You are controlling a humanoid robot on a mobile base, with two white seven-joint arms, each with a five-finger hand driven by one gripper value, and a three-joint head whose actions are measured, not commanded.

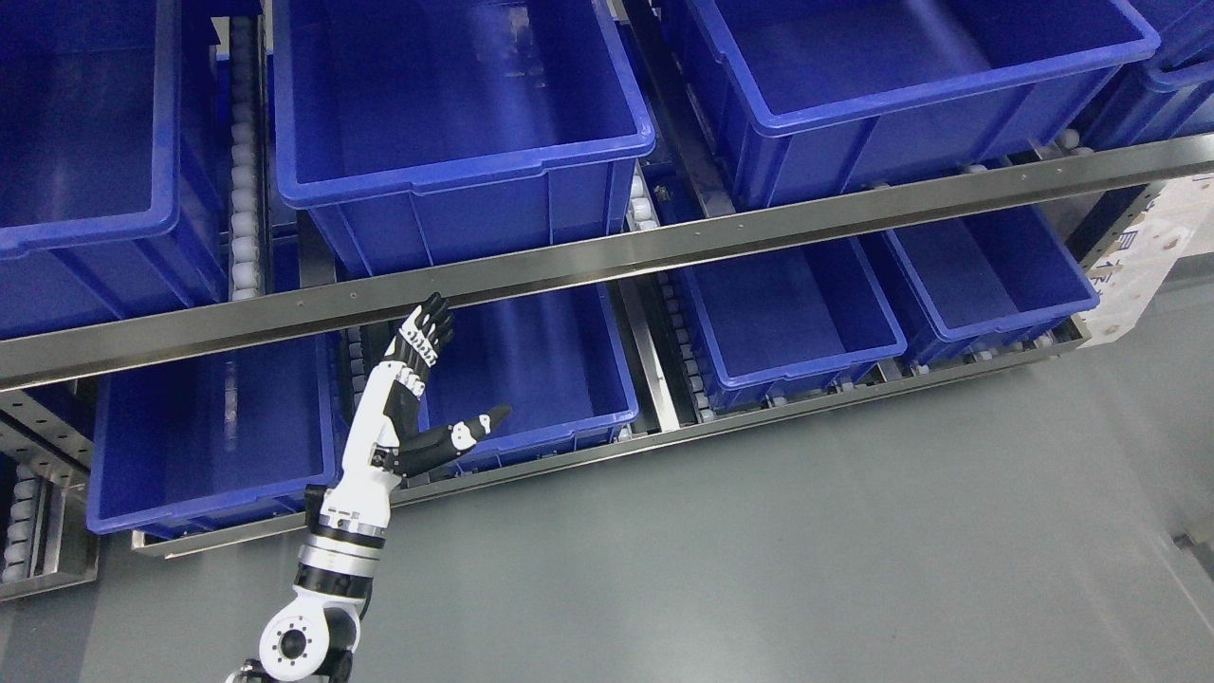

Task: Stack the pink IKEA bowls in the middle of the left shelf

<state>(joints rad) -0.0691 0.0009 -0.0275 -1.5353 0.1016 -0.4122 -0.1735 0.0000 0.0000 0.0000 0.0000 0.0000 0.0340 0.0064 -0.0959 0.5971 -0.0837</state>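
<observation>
The left hand [417, 398] rises from the bottom edge on a white and black arm with a round silver wrist joint, its fingers [429, 327] straight and held side by side, the thumb [474, 427] stuck out wide to the right; it is open flat and holds nothing. Whether the fingertips touch anything is hard to tell; they reach up just to the lower edge of the rail [607, 261], a long strip of brushed steel running slantwise across the view. Below and around the arm lies smooth grey floor [806, 550]. Behind the hand, on the lower shelf, sits a bin [560, 370] of glossy blue plastic, rectangular with a thick rolled rim, and more like it stand to its left [209, 446] and right [787, 323]. Rows of small white rollers [245, 190] run between the bins. Above the rail, the upper shelf carries larger blue bins [455, 123], all with bare insides. No pink bowls show anywhere in view.
</observation>
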